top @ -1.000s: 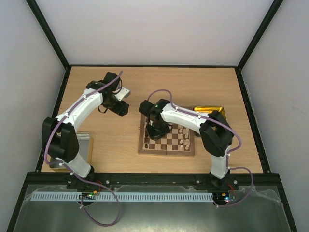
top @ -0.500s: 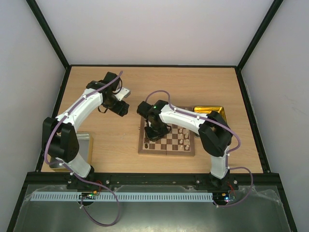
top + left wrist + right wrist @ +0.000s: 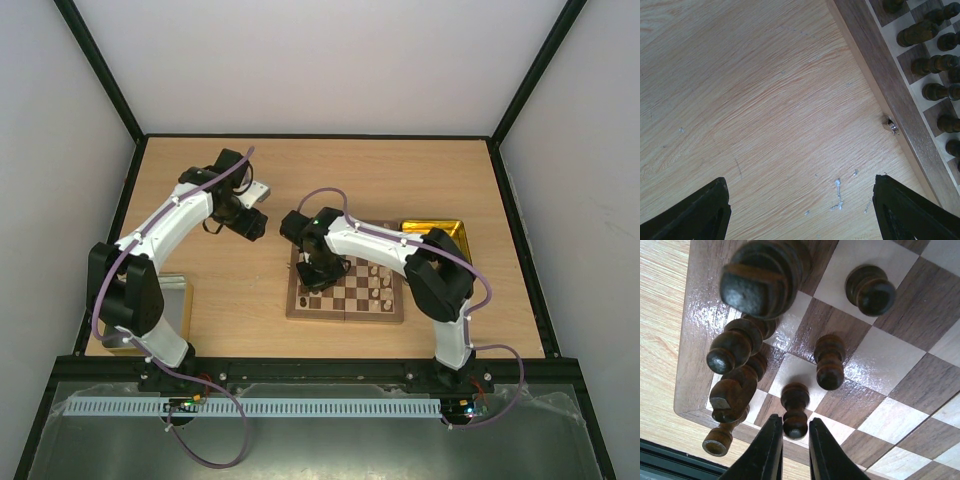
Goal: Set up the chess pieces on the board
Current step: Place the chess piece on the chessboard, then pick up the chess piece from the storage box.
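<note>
The board point(image 3: 346, 313) lies at mid-table, and its corner fills the right wrist view point(image 3: 700, 315). Dark chess pieces point(image 3: 735, 347) crowd its edge rows, with more on the squares beside them. One dark pawn point(image 3: 795, 407) stands upright on a cream square. My right gripper point(image 3: 794, 421) point(image 3: 312, 272) straddles this pawn's head, barely open, with a sliver of gap at the right finger. Pale pieces point(image 3: 378, 285) stand further right. My left gripper point(image 3: 252, 225) point(image 3: 802, 200) hangs open over bare table beside the board's border point(image 3: 890, 85), nothing between its fingers point(image 3: 705, 210).
A shiny yellow tray point(image 3: 435, 228) sits behind the board's right corner, partly under the right arm. A grey flat box point(image 3: 176, 300) lies near the left arm's base. A small metal clasp point(image 3: 890, 125) sticks out from the board's edge.
The right arm has shifted slightly left over the board's left edge. Its jaws have eased a little around the dark pawn. The left arm has not moved.
</note>
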